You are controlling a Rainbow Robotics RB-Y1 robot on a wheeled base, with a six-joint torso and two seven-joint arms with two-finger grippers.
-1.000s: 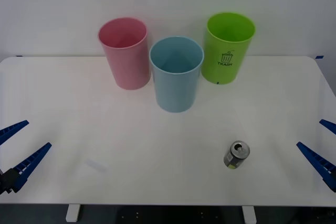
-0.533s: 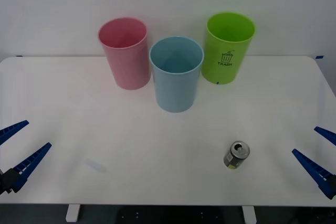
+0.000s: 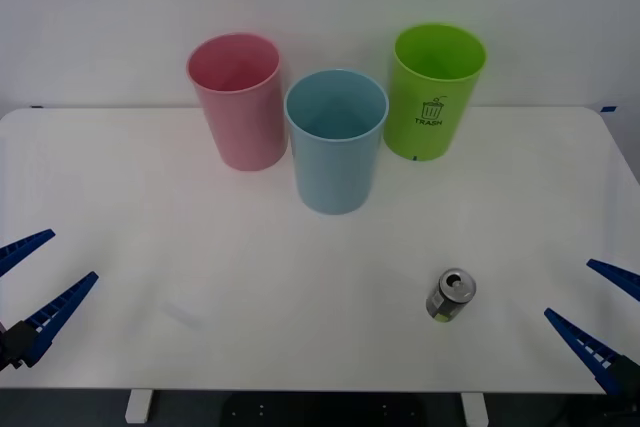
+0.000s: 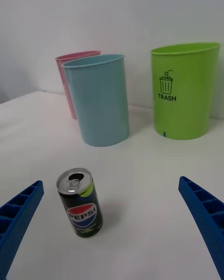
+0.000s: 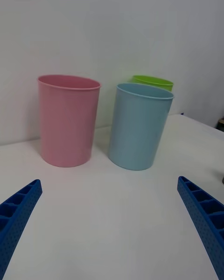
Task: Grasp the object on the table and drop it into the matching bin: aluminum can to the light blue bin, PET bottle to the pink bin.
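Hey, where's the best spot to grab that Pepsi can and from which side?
Probably its round side wall at mid-height: the aluminum can stands upright on the table. Come in level from the robot's right with the open right gripper, which is nearest.

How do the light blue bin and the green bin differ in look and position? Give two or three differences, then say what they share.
The light blue bin is plain; the green bin carries a printed bin symbol and the word TRASH. The light blue bin stands nearer the robot, between the pink bin and the green bin, which sits farther back toward the robot's right. Both are upright, open-topped, tapered round bins of about the same size on the table.
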